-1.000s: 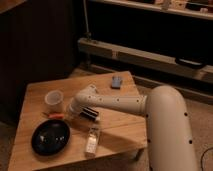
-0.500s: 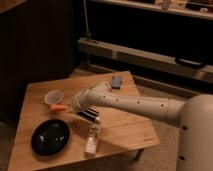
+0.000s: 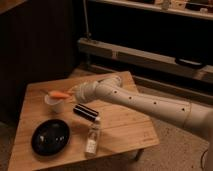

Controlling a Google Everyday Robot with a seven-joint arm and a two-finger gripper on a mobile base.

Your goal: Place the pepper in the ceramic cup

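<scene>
As my gripper [image 3: 73, 92] hovers just right of ceramic cup [image 3: 55, 104], clamped on pepper [image 3: 60, 94], pepper lies level across cup mouth, long axis along my arm; probably needs tipping down.

Your desk [image 3: 125, 127] bears the ceramic cup [image 3: 55, 104] at ten o'clock, black bowl [image 3: 50, 136] at eight, dark cylinder [image 3: 86, 112] centre, bottle [image 3: 92, 136] at six; jaws pinch the pepper [image 3: 60, 94] above the cup.

Orange pepper [image 3: 61, 94] in white tool [image 3: 74, 92] above pale cup [image 3: 55, 105], black bowl [image 3: 36, 141], tan wooden table [image 3: 125, 127], white arm [image 3: 150, 102] with dark dots.
</scene>
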